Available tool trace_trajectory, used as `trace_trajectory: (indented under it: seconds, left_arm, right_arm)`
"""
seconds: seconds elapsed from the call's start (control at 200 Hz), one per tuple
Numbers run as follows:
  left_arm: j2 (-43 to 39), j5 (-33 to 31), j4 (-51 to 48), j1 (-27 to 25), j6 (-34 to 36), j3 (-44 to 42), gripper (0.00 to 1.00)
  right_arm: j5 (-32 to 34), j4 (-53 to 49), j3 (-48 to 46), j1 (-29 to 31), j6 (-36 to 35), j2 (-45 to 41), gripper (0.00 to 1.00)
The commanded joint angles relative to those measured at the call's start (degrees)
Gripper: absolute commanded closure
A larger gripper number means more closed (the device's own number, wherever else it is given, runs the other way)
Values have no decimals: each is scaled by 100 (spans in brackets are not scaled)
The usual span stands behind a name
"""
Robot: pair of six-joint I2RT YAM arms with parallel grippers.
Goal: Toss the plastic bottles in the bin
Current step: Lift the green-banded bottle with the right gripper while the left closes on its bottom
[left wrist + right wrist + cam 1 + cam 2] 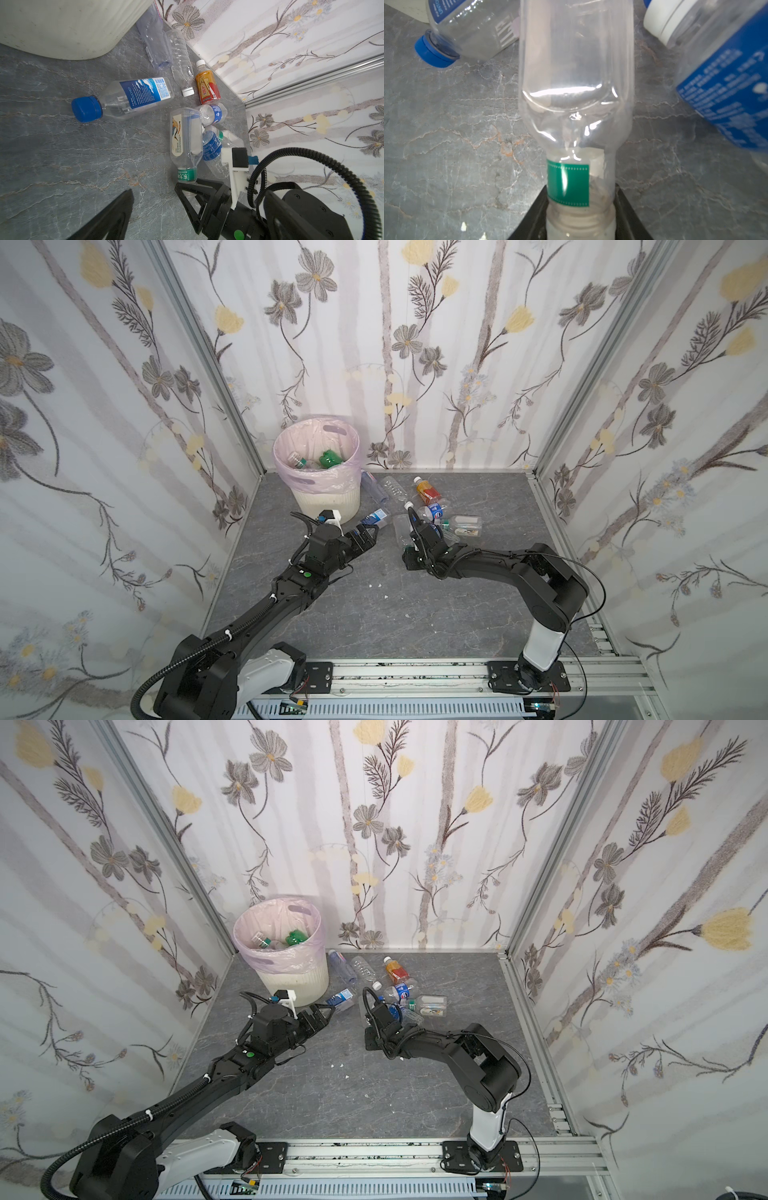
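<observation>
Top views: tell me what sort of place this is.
Probably a staged robot test booth, not a real room. Floral wallpaper panels sit in an aluminium frame, two robot arms are bolted to a rail in front, and a bin and scattered plastic bottles sit on the grey marble-look floor.

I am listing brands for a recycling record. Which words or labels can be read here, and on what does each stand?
"UNTOUCHED": on the blue label of the blue-capped bottle.
"东鹏": on the orange-red bottle.
"东方": on the green neck band of the square clear bottle.
Fine print and other blue labels: too small or blurred to read.
</observation>
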Motion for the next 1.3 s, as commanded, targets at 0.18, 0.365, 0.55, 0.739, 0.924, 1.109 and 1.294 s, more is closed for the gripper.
trace_trajectory:
  seconds: [0.18, 0.365, 0.55, 0.739, 0.924, 1.109, 1.294]
  left_arm:
    - [406, 401, 90, -2, -79, 252, 0]
    - [842, 755, 90, -4, 26, 689, 0]
    - [1236, 1008, 90, 8, 200, 1101, 0]
    - [1541, 1365, 90, 56, 419, 1557, 1]
    - [1752, 1537, 90, 68, 555, 1830, 3]
    - [1880, 1771, 132, 66, 775, 2104, 6]
    - [1830, 1803, 152, 77, 1007, 2273, 10]
  right_arm:
    - [33, 145, -398, 107, -150, -755, 64]
    - [13, 231, -493, 228, -268, -1309, 64]
    - [-179, 356, -486, 275, -370, -1718, 64]
    - [-305, 537, -503, 268, -615, -2009, 64]
    - [-492, 691, -520, 267, -757, -2210, 64]
    - [-723, 855, -505, 273, -881, -2266, 64]
    - [-910, 935, -435, 273, -959, -2240, 64]
